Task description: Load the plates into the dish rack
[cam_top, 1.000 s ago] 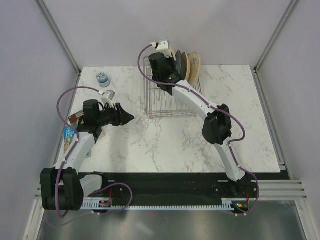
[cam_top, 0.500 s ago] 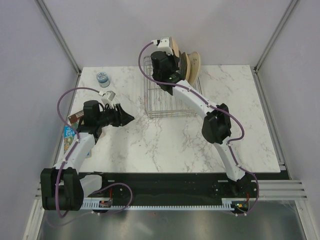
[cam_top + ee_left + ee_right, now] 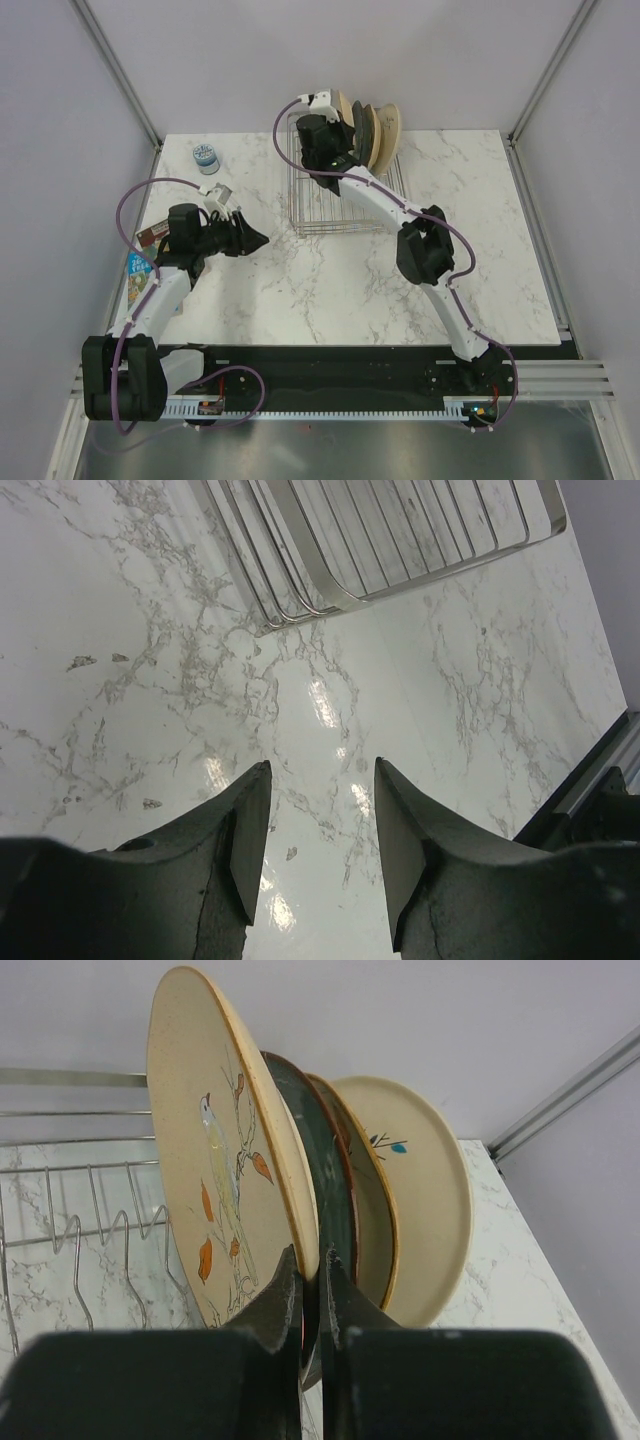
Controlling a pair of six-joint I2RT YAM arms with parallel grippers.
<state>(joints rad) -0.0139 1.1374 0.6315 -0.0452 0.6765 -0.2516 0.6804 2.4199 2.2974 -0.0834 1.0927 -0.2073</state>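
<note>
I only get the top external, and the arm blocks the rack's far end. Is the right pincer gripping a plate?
Observer: Yes, the right pincer is shut on the rim of the bird plate, which stands on edge.
Operator: Any plates behind it?
Observer: Three on edge: a dark plate, a brown-rimmed plate, a cream plate.
Operator: Left pincer?
Observer: The left pincer is open and empty, above bare table near the dish rack corner.
</note>
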